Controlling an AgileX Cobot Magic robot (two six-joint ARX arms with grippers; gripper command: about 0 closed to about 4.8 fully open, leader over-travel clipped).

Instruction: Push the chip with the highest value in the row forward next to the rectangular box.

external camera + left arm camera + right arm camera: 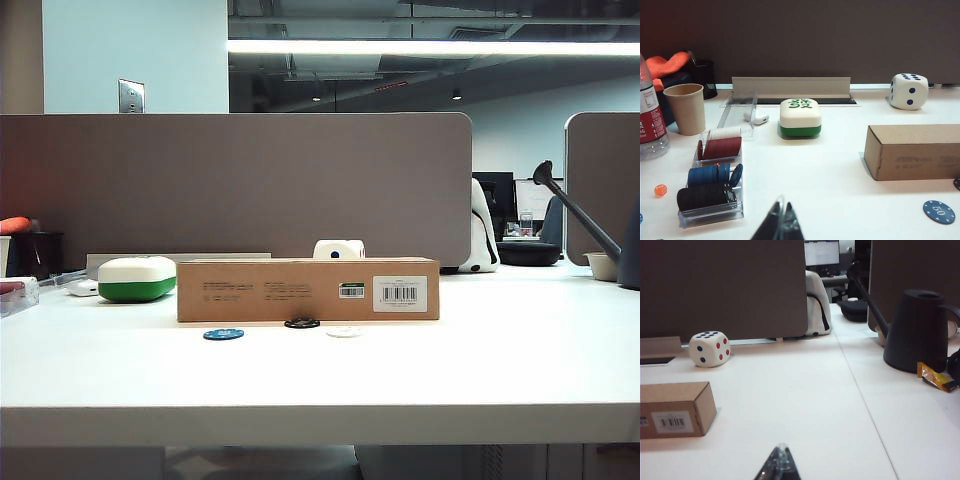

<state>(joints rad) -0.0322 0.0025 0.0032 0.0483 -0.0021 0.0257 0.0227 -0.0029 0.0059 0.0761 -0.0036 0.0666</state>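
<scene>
The black chip [302, 323] lies right against the front face of the rectangular box [308, 290], ahead of the row's other two chips. The blue chip [223, 334] and the white chip [344, 332] lie a little nearer the table's front edge, either side of it. Neither gripper shows in the exterior view. In the left wrist view my left gripper [783, 205] hovers shut and empty over bare table, with the box [912, 151] and blue chip [939, 212] off to one side. My right gripper [781, 447] is shut and empty, beside the box's barcode end [675, 409].
A white-and-green case [137, 278] sits left of the box, a large die [339, 249] behind it. A clear tray of stacked chips [710, 185], a paper cup [685, 108] and a bottle [650, 125] stand far left. A black kettle [917, 330] and snack packet [936, 377] are right.
</scene>
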